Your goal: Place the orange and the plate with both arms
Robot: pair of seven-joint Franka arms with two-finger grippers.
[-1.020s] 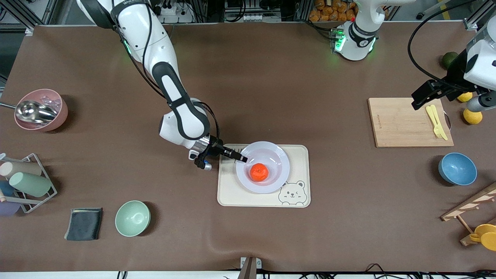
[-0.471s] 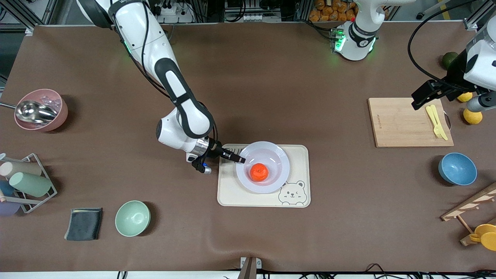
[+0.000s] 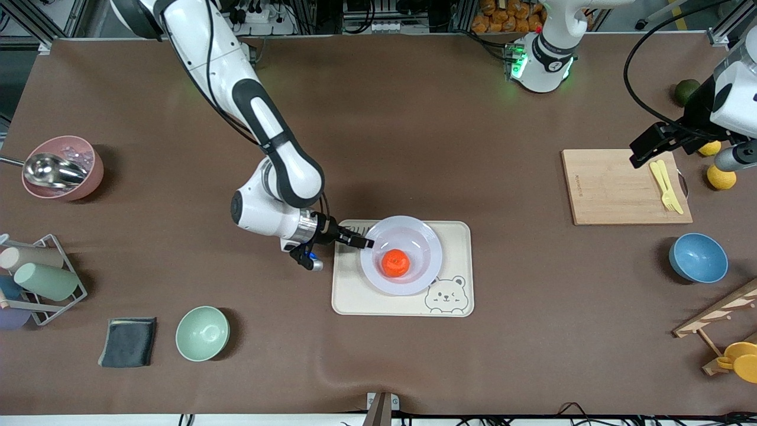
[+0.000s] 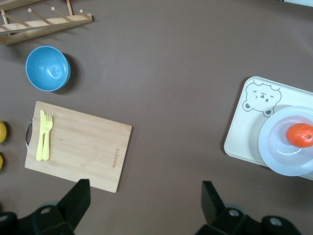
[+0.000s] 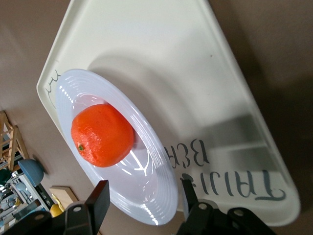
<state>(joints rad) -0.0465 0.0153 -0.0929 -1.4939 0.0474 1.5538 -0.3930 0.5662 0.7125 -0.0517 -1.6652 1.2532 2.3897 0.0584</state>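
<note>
While the right end effector [image 3: 362, 242] stands at the rim of the plate [image 3: 401, 255], its fingers spread on either side of that rim and not pressing it, we judge that the step in hand is letting go and drawing away. To do it well, we should pull straight back along the line of the fingers, slanting up from the worktop [image 3: 414, 118], so that no finger catches the rim and tips the plate. The plate lies flat on the cream tray [image 3: 455, 236], just ahead of this end effector, with the orange [image 3: 395, 262] resting in its hollow. Plate and orange are round, so we see no long axis; the plate opens upward. The left end effector [image 4: 144, 205] waits, fingers wide and empty, over the cutting board [image 3: 615, 189].
</note>
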